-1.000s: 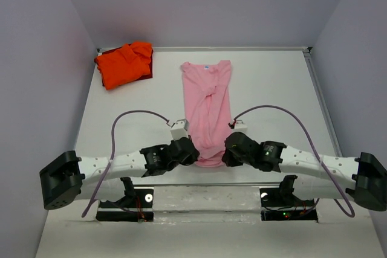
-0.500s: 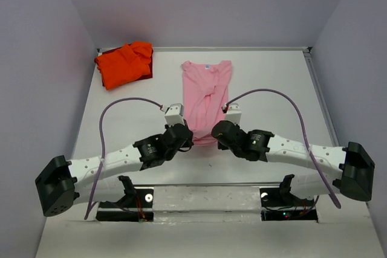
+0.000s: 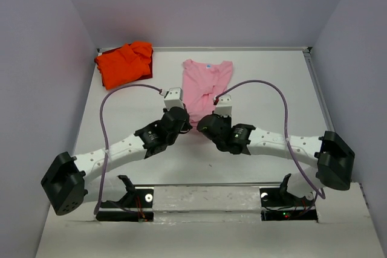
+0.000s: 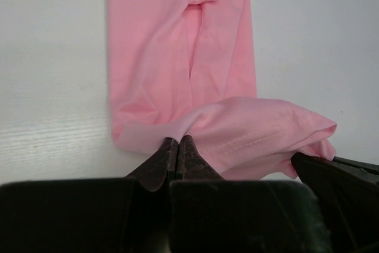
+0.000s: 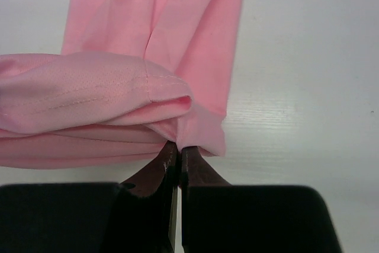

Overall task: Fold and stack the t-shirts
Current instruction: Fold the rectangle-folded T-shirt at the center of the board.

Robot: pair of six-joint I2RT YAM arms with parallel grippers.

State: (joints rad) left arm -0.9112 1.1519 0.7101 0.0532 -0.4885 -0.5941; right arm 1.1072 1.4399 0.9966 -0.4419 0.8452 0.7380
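Overhead, the pink t-shirt (image 3: 208, 80) lies in the upper middle of the frame on the white tabletop (image 3: 272, 89), folded into a narrow strip with its neck toward the far edge. Its near end is hidden in that view behind the two black wrists, which meet just below it. The wrist views fill in that end: the hem is lifted off the tabletop and curled back over the flat part of the strip, making a soft roll. In the left wrist view the left fingers (image 4: 163, 158) are pressed together on a corner of that raised hem at the bottom centre. In the right wrist view the right fingers (image 5: 192, 170) are pressed together on the opposite corner. Both wrist views cut the shirt's far end off at the top of the frame, and the roll runs off the left side of the right wrist view. A dark part at the lower right of the left wrist view is cropped; it seems to belong to the other arm.

The orange-red t-shirt (image 3: 124, 63) sits bunched in the upper left corner of the overhead view, well apart from the pink one; its folds are too rumpled to read.
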